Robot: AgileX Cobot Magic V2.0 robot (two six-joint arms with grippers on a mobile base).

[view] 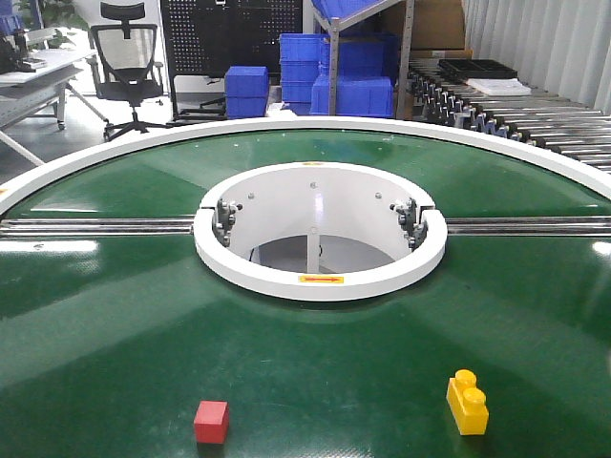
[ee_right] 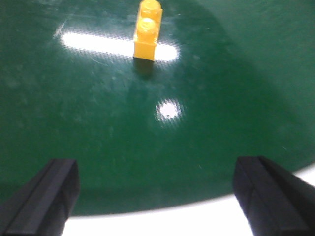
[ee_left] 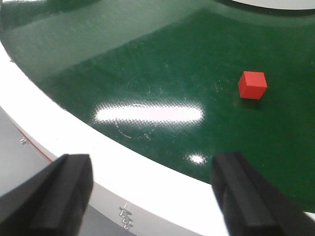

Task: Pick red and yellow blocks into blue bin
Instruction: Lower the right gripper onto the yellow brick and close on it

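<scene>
Table: I see a round green table with a white outer rim and a white ring around the open hub at its middle.
Red cube: it sits flat on the green surface near my edge, left of centre. In the left wrist view one flat side face is turned toward the camera.
Yellow brick: it is upright on the green surface near my edge, right of centre and well apart from the cube, with both studs up. Its long axis runs roughly from my edge toward the hub. In the right wrist view one short end faces the camera.
Left gripper: its jaws are spread wide and grasp nothing. They hang over the white rim, and the cube lies ahead, off to the right of the gap.
Right gripper: its jaws are also released, wide and empty. The brick lies well ahead, just left of the gap's midline.
Background: ribbed blue crates are stacked beyond the table.
</scene>
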